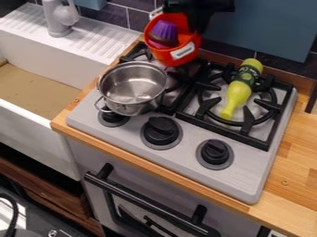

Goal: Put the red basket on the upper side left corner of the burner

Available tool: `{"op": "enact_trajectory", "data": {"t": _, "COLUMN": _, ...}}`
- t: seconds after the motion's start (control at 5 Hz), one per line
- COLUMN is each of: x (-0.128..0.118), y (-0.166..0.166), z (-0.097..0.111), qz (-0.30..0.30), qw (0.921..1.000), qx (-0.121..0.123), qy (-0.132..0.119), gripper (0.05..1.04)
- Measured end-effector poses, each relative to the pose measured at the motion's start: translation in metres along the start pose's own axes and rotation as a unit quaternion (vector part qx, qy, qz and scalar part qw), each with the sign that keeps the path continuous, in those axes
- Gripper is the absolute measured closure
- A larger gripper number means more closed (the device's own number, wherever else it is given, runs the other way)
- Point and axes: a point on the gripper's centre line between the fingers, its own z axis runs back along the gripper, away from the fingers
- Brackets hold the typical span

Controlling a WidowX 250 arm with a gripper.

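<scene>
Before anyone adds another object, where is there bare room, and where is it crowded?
Bare: the wooden counter right of the stove, and the stove's front right corner, beyond the right knob. Crowded: the left grate, with the pot and, behind it, the red basket; a bottle lies across the right grate.

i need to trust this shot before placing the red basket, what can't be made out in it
All in the camera view:
- underside of the red basket, and whether it touches the stove: hidden by its own wall
- basket floor: hidden by the purple fluted thing
- part of the left burner grate: hidden by the pot
- small print on the bottle: too small
- rest of the arm: cut off by the top edge
</scene>
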Motion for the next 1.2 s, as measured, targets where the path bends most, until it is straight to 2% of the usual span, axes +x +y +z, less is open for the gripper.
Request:
{"op": "enact_trajectory", "data": {"t": 0.6, "x": -0.004, "y": -0.004, "z": -0.006, "qz": -0.003, "qw": 0.9999, "qx": 0.013, "qy": 0.010, "gripper": 1.009}}
{"op": "enact_trajectory", "data": {"t": 0.8, "x": 0.002, "y": -0.007, "z": -0.003, "qz": -0.011, "qw": 0.9998, "qx": 0.012, "qy": 0.009, "gripper": 0.862}}
{"op": "enact_trajectory", "data": {"t": 1.0, "x": 0.003, "y": -0.010, "z": -0.001, "qz": -0.015, "qw": 0.9998, "qx": 0.002, "qy": 0.010, "gripper": 0.617}}
{"op": "enact_trajectory", "data": {"t": 1.2, "x": 0.004, "y": -0.012, "z": 0.000, "qz": -0.022, "qw": 0.9997, "qx": -0.005, "qy": 0.010, "gripper": 0.318}}
